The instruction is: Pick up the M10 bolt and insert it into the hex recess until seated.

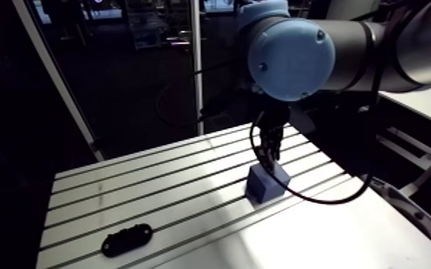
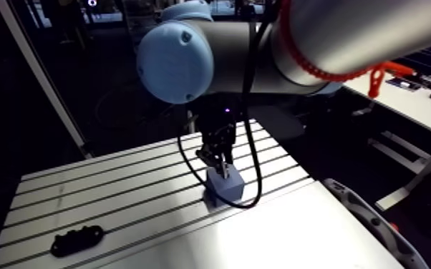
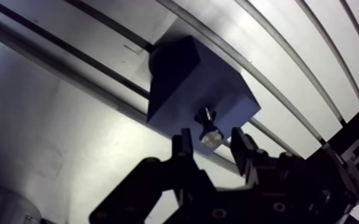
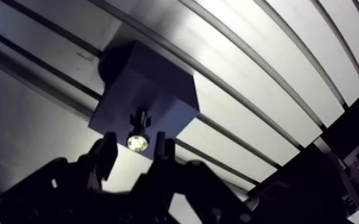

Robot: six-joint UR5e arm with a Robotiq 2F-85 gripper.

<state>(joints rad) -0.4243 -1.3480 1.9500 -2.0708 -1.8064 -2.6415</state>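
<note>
The M10 bolt [image 3: 209,130] stands on the top face of the blue block [image 3: 179,80], its dark end at the block and its bright end toward the gripper [image 3: 212,142]. It lies between the two fingers [image 3: 184,145]. A thin gap seems to show on each side, so the grasp looks released. The block sits to the right on the slotted table [image 1: 154,187]. A black part [image 1: 126,240] lies well apart, near and left.

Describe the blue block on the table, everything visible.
The blue block is a matte, plastic-looking cuboid with sharp edges. It sits flat on the slotted table, across its grooves. A bolt stands at its top face, shiny end up, between the open fingers of the gripper.
</note>
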